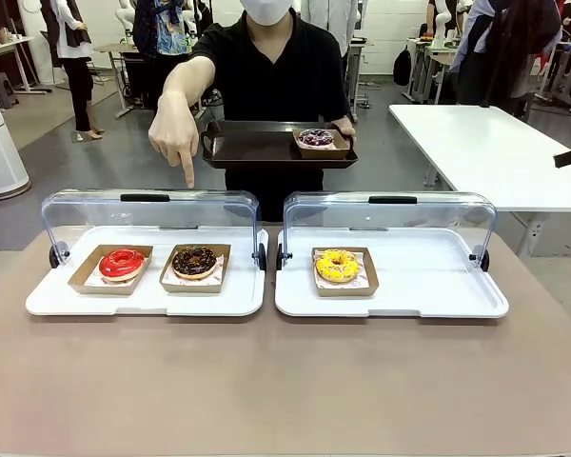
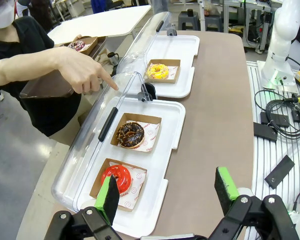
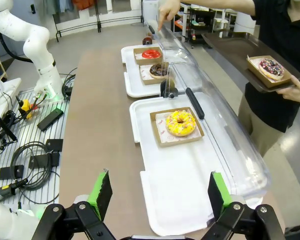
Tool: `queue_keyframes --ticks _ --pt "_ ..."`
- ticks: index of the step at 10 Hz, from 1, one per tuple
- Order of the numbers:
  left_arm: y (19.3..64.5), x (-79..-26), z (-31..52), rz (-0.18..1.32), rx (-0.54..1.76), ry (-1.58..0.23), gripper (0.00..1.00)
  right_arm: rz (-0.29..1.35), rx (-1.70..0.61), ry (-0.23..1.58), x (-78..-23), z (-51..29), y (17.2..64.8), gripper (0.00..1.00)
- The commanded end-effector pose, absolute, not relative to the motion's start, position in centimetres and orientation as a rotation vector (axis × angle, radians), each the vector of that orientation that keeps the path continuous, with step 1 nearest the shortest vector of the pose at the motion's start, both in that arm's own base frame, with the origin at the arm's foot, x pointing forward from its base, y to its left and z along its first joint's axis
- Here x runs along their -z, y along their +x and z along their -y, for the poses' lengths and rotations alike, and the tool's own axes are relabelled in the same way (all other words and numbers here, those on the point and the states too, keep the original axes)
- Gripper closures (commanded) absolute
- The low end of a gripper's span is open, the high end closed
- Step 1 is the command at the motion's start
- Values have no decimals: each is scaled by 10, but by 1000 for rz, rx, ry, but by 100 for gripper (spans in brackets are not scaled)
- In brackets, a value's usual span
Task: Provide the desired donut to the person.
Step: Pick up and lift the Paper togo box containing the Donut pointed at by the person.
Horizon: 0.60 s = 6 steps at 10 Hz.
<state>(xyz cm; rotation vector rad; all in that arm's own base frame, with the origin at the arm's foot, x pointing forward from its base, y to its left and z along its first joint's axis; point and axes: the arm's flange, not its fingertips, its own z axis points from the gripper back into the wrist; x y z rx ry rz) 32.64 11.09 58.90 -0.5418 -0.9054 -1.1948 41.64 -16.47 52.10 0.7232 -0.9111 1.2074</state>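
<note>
Brown bench (image 1: 285, 381) surface is spread across the lower half of the front view, and a white table (image 1: 485, 143) is seen behind at the upper right. Two white trays are set side by side on the bench, each with a clear lid (image 1: 152, 211) swung up at its far edge. On the left tray (image 1: 143, 300), at centre left of the frame, a red donut (image 1: 122, 264) and a chocolate donut (image 1: 194, 261) are laid in cardboard boats, the chocolate one to the right. On the right tray (image 1: 428, 286) a yellow donut (image 1: 338, 266) is laid in its own boat. The person (image 1: 276, 67) is seen at top centre, behind the trays. A dark tray (image 1: 257, 145) carrying a purple-iced donut (image 1: 316, 137) is held by one hand. The pointing hand (image 1: 174, 133) is stretched forward, index finger turned down above the left lid, in line with the chocolate donut. The left tool (image 2: 167, 189) is seen wide open at the bottom of the left wrist view, gripping nothing. The right tool (image 3: 159, 192) is likewise wide open and gripping nothing.
</note>
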Motion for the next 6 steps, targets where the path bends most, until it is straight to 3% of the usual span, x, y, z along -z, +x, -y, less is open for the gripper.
queue_keyframes --ticks 1,3,6 --pt "325 -600 -109 911 1248 -531 0 926 -1199 739 -521 164 417 0" --pt "317 -628 -89 858 1355 -421 0 926 -1199 739 -521 164 417 0" --pt "319 -661 -11 535 1615 -123 0 926 -1199 739 -521 164 417 0"
